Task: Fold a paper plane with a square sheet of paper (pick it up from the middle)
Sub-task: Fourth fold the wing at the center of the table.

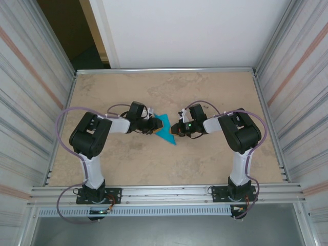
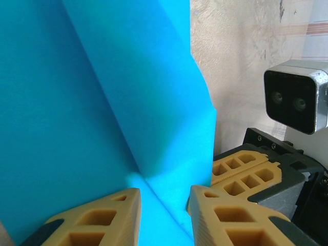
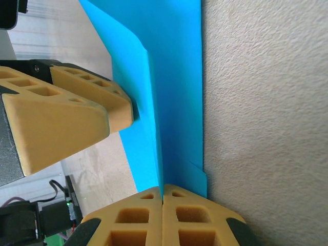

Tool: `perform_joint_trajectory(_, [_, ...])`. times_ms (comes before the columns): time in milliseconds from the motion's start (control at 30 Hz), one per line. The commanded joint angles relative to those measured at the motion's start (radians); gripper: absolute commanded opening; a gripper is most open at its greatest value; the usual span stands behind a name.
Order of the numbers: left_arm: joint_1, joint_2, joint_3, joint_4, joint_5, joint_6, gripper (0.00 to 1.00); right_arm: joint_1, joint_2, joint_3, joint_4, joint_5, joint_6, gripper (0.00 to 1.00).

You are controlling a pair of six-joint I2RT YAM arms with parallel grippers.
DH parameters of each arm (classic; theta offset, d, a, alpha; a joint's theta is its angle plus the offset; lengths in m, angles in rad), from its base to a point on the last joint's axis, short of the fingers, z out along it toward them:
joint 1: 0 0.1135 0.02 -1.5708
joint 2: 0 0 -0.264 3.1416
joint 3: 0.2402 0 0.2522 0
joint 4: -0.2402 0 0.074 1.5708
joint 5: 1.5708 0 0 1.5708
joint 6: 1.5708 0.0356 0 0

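Sitting at the middle of the table [image 1: 154, 87], the square sheet of paper [image 1: 166, 129] is creased rather than flat. From above it reads as a teal-blue triangular shape between the two claws, its sharp tip pointing toward the near edge. Seen from the right wrist, the sheet [image 3: 171, 66] has one panel low beside the speckled table [image 3: 266, 123], and a second panel rises from a long straight crease. Whether the low panel actually touches the table I cannot tell. The right claw [image 3: 163, 193] has its tan fingers pressed flat together. The raised fold runs straight into the seam between them, so it is clamped on the sheet. From the left wrist, the sheet [image 2: 92, 102] shows as broad blue panels meeting at a diagonal crease. That crease runs down into the gap of the left claw [image 2: 164, 205], whose fingers [image 2: 102, 220] stand apart, one on each side of the paper, not pinching it. Just past the sheet's right edge in that view sits the right claw [image 2: 246, 169], with the right wrist camera [image 2: 296, 97] above it. In the overhead view the left claw [image 1: 152, 126] meets the sheet from the left and the right claw [image 1: 177, 130] from the right. Corrugated walls [image 1: 31, 77] close in the table on its sides.
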Motion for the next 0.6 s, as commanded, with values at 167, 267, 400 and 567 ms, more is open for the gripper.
perform_joint_trajectory(167, [-0.006,0.006,-0.003,-0.083,-0.052,0.007,0.3,-0.014,0.042,-0.035,-0.072,0.017,0.027,0.05])
perform_joint_trajectory(267, [-0.006,0.0,0.009,-0.088,-0.051,0.008,0.3,-0.013,0.044,-0.033,-0.083,0.019,0.026,0.05])
perform_joint_trajectory(400, [-0.007,-0.009,0.05,-0.103,-0.038,0.017,0.3,-0.013,0.045,-0.028,-0.117,0.031,0.019,0.05])
perform_joint_trajectory(567, [-0.006,-0.035,0.065,-0.027,0.012,0.004,0.27,-0.014,0.057,-0.02,-0.152,0.045,0.017,0.05])
